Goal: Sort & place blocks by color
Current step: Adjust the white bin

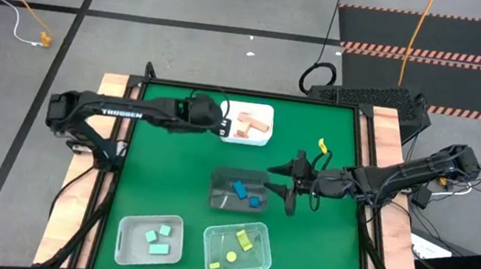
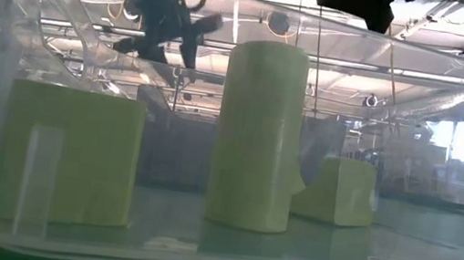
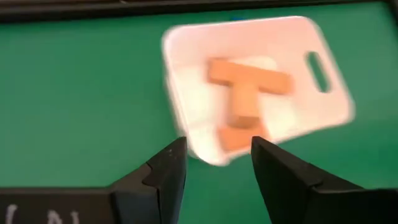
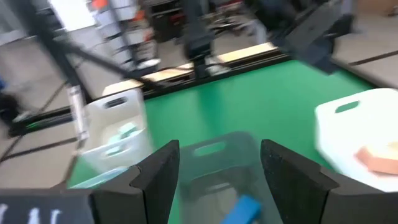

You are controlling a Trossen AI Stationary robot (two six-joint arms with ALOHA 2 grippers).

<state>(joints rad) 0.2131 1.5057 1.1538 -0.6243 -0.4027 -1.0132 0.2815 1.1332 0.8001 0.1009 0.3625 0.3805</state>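
Wooden blocks (image 1: 250, 126) look sorted by colour into bins; both sets of fingers parted, empty.
We judge them light, rigid, slightly slick: grip a bar's flat sides, left gripper (image 3: 217, 163) over tan, right gripper (image 4: 219, 163) over blue.

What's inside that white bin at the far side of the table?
The white bin holds only tan blocks, piled crosswise on each other. From above about three show; anything lying under the pile is covered. The left gripper, open and empty, is at its edge.

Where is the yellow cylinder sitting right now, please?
In the high view the yellow cylinder lies inside the clear bin at the table's near edge, right of the mint blocks' bin, with two yellow blocks beside it.
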